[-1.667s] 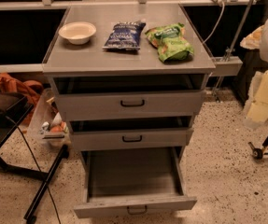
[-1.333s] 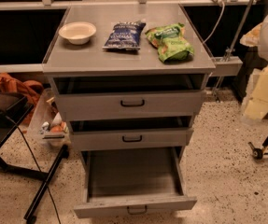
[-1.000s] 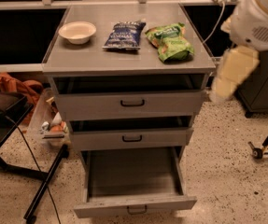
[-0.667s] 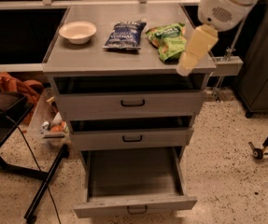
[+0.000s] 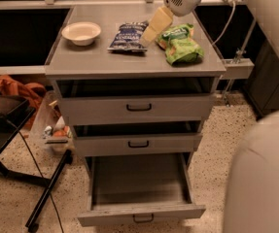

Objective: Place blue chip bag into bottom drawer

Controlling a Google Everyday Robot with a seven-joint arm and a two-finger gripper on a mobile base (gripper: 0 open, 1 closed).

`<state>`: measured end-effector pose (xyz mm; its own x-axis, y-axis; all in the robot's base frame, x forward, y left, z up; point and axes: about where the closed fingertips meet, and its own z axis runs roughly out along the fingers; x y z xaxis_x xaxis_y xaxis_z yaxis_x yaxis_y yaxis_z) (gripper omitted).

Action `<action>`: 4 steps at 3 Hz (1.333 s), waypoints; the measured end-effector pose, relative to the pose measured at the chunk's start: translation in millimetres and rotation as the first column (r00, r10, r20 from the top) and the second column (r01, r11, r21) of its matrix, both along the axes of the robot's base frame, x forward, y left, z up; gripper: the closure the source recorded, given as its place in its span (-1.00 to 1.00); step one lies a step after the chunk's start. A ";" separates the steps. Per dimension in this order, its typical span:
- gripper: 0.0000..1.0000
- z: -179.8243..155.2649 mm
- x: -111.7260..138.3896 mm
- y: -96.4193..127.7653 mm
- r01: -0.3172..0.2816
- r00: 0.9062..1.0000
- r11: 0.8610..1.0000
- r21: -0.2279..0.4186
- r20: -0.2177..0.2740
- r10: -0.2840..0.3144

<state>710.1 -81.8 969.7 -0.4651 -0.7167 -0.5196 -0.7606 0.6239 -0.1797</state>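
Observation:
The blue chip bag [image 5: 127, 36], dark navy with white print, lies flat on the grey cabinet top [image 5: 100, 59], between a bowl and a green bag. The gripper [image 5: 151, 32] reaches in from the upper right and hangs just over the blue bag's right edge, between it and the green bag. The bottom drawer [image 5: 140, 191] is pulled out wide and its inside shows nothing in it. Its small dark handle [image 5: 143, 219] faces me at the front.
A white bowl [image 5: 81, 33] sits at the top's left. A bright green chip bag [image 5: 182, 45] lies at the right. Two shallower drawers [image 5: 138, 109] above are slightly open. A black stand [image 5: 12, 130] and an orange bag [image 5: 17, 89] are on the left floor. The robot's pale body [image 5: 263, 178] fills the lower right.
The arm has swung in from the right side of the view, up and over the cabinet top, and the gripper now hangs beside the blue chip bag. The objects have not moved.

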 end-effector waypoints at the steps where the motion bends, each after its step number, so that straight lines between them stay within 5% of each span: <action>1: -1.00 -8.5 23.2 -1.2 0.074 0.997 0.996 0.048 -0.019 -0.073; 3: -1.00 -16.3 27.0 6.4 0.069 0.997 0.996 0.064 -0.028 -0.068; 4: -1.00 -25.9 40.0 42.3 0.043 0.999 0.991 0.129 -0.027 -0.040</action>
<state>750.1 -39.5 943.8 -0.5067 -0.6242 -0.5947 -0.7366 0.6718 -0.0775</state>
